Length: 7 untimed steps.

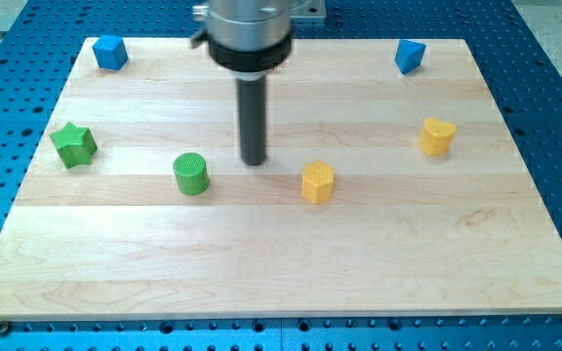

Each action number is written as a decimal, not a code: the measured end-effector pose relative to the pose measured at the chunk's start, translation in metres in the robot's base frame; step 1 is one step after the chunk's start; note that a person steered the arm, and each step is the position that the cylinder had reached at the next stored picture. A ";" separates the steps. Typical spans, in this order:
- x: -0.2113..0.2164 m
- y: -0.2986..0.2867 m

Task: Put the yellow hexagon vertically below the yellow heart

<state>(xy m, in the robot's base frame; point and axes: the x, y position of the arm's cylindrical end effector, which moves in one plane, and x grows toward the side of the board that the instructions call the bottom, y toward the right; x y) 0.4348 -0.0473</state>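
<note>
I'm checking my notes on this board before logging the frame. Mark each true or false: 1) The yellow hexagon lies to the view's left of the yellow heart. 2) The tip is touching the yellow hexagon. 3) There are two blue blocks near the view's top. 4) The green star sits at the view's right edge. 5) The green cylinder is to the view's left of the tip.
1) True: the yellow hexagon lies left of and lower than the yellow heart.
2) False: my tip stands apart from it, up and to its left.
3) True: one blue block at the left, the other blue block at the right.
4) False: the green star sits near the left edge.
5) True: the green cylinder.
</note>
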 end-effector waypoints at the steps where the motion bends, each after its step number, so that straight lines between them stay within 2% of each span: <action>1: 0.021 0.061; 2: 0.036 0.156; 3: 0.061 0.176; 4: 0.008 0.166; 5: 0.002 0.108; 7: 0.042 0.097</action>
<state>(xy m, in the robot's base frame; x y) 0.4764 0.0495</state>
